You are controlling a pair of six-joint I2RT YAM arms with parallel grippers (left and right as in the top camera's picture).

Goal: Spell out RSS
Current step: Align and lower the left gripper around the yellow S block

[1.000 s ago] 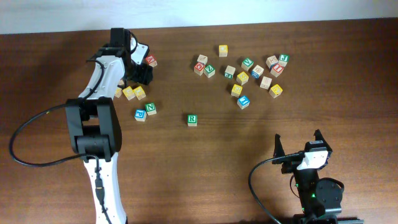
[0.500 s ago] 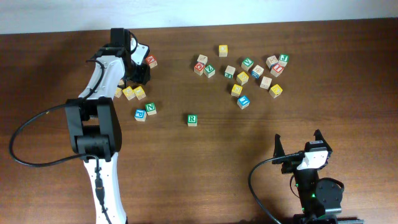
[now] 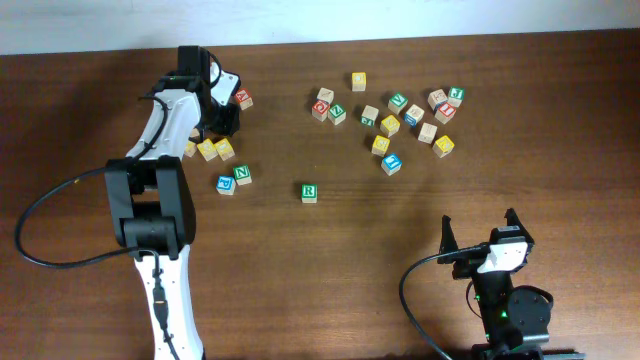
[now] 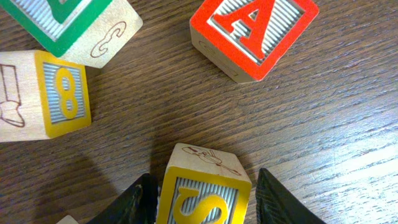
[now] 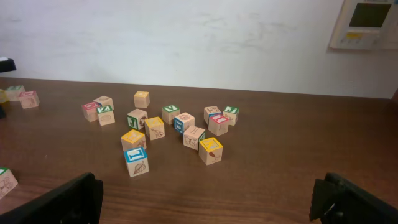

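This looks like a robotics lab or test room: a left arm (image 3: 150, 200) and a right arm (image 3: 505, 290) stand at a dark wooden table (image 3: 560, 120) strewn with letter cubes (image 5: 211, 150), set against a bare white wall (image 5: 186, 37) that carries a small control panel (image 5: 367, 23) with a screen.

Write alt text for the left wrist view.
A yellow S cube sits bottom centre between the black jaws, which flank it closely. On the wood table beyond: a red A cube upper right, another yellow cube left, a green cube top left.
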